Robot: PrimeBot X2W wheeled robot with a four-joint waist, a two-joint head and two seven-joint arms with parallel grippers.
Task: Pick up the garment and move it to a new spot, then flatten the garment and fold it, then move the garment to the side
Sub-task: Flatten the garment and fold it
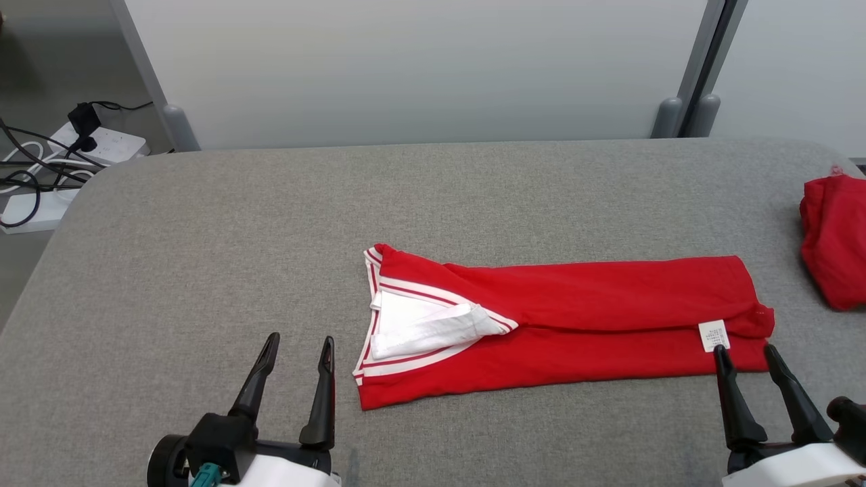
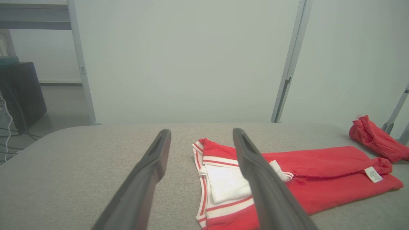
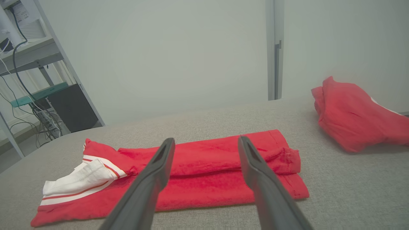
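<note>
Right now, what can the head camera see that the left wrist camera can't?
Head view's extras: the right tool, open by the label, and a white power strip on the floor. Left wrist view's extra: a dark cabinet. Shared: the folded red garment, a second red garment, the grey table and the open left tool.

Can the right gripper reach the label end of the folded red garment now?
Probably yes: the right gripper is open at the near edge of the folded red garment, by its white label, nothing between.
</note>
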